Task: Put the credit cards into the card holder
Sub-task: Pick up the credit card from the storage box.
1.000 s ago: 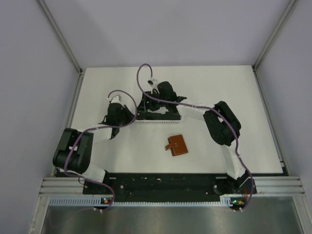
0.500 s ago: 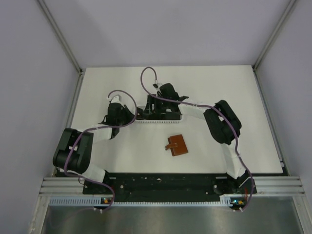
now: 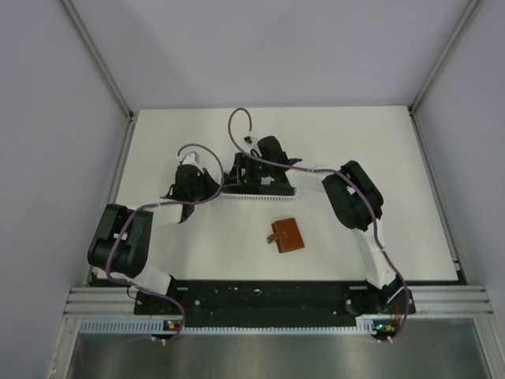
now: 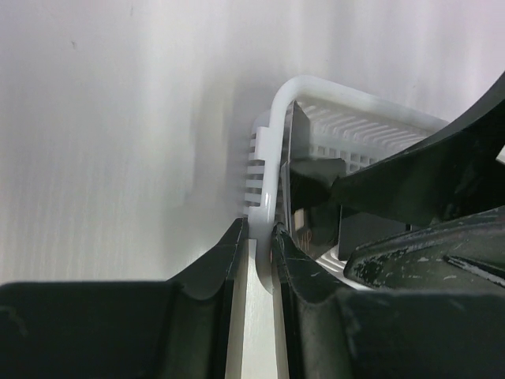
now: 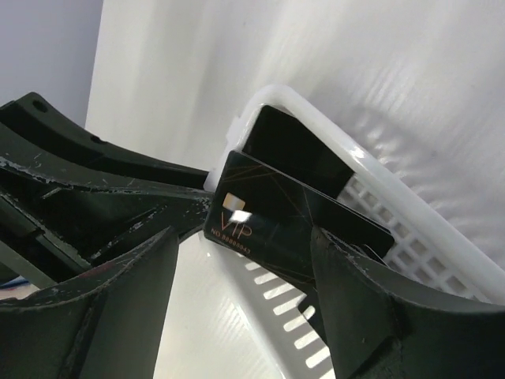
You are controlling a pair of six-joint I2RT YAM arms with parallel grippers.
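The left pincer (image 4: 259, 235) is clamped on the rim of the white basket (image 4: 347, 106) at its 9 o'clock end. The right pincer (image 5: 245, 260) hangs spread wide inside the basket, a finger on either side of a black credit card (image 5: 276, 225) marked VIP that leans on the wall. A second card (image 5: 296, 150) stands just behind it toward 12 o'clock, and the brown card holder (image 3: 286, 234) lies on the surface (image 3: 379, 158) at 5 o'clock from the basket, apart from it
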